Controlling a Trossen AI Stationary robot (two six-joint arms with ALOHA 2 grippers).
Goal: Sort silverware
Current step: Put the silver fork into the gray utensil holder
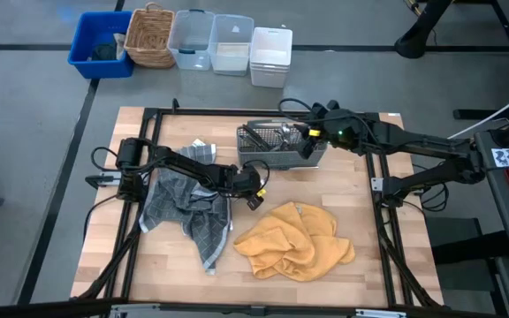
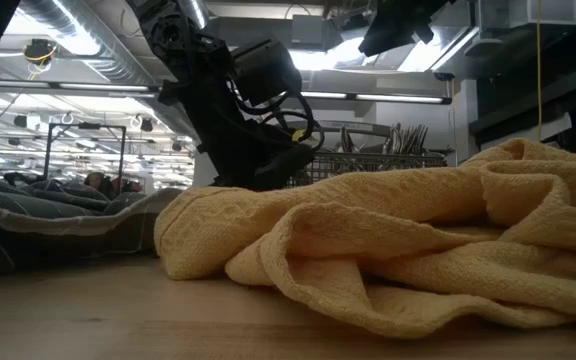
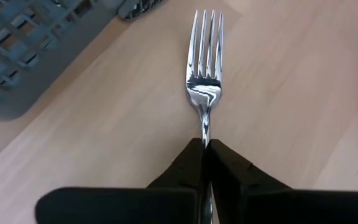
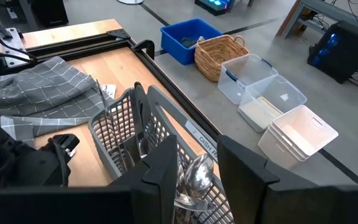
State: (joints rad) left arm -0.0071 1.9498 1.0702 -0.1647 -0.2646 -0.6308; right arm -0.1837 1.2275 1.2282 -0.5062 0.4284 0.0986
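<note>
A grey mesh caddy (image 1: 277,146) was set at the far middle of the wooden table (image 1: 396,256). A grey checked cloth (image 1: 188,212) was spread to its left, and a crumpled yellow cloth (image 1: 294,240) was laid at the near middle. Beyond the table, a blue bin (image 1: 100,42), a wicker basket (image 1: 151,35), two clear tubs (image 1: 210,40) and a white tub (image 1: 270,56) were lined up on the floor.
</note>
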